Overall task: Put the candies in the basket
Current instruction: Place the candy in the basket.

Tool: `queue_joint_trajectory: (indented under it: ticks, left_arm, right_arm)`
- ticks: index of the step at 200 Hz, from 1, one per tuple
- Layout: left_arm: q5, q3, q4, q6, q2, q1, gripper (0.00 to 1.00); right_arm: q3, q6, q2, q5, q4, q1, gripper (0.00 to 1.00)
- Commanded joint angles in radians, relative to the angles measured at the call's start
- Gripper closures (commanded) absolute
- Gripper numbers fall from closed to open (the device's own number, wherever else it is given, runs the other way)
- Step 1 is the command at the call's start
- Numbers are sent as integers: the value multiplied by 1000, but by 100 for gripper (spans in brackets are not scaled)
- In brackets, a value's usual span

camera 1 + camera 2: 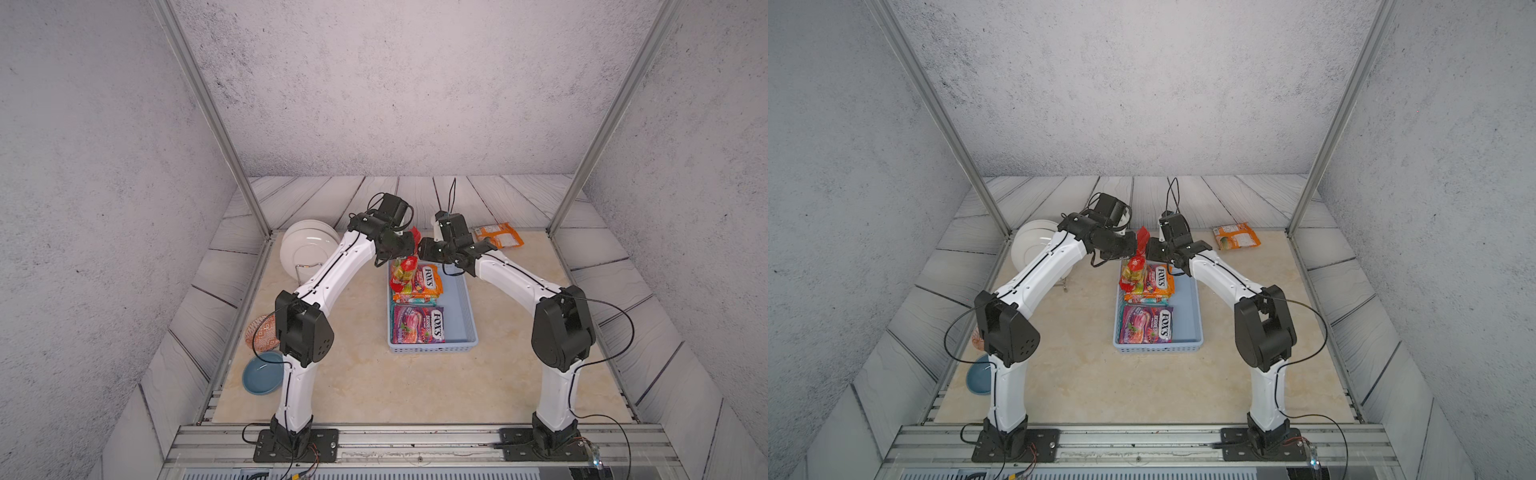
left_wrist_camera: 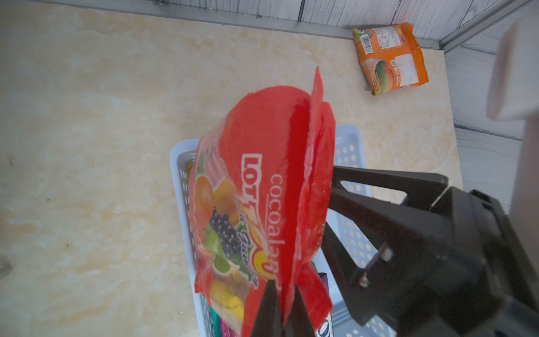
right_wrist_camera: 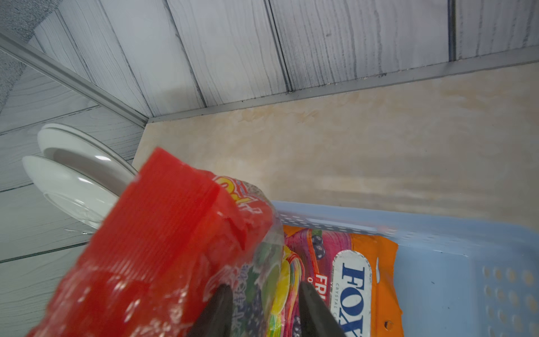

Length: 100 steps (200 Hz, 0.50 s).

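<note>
- Basket: a pale blue perforated tray on the marble tabletop, standing between the two arms.
- Red candy bag: hangs upright over the basket's far end, with its lower part down among the bags already there. Both wrist views show it close up.
- Left gripper: its fingers are pinched together on the red bag's flat sealed edge.
- Right gripper: it is at the red bag from the opposite side of the basket. Its fingers stand some way apart, with the bag's bulging body in the gap. Whether they press it cannot be told.
- Orange FOX'S bag: lies flat inside the basket's far half, just beside the red bag.
- Purple FOX'S bag: lies flat inside the basket's near half.
- Orange bag: lies back side up on the tabletop, well beyond the basket's far corner on the right arm's side.
- White plates: stand in a rack, well apart from the basket's far end on the left arm's side.
</note>
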Motion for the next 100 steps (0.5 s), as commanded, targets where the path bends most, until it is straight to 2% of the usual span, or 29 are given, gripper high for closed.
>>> queue_joint_trajectory:
  ticks: [1,39,64,77,100]
  left_arm:
    - [38,57,85,12,21,-30,88]
    - [47,44,84,11,24,-43,73]
    - [91,44,92,4,11,-43,49]
    - [102,44,95,14,-2,-49,40]
    - [113,45,90,52,-44,-50,37]
  right_arm:
    - [3,-9,56,-54,18,-6,58]
    - [-28,-24,74,-71,6,-18,58]
    - [-39,-24,70,-66,0,-31,58]
    - [-35,-26,61,-67,-24,-38,58]
    - [-40,-58,41,-58,-69,-51,58]
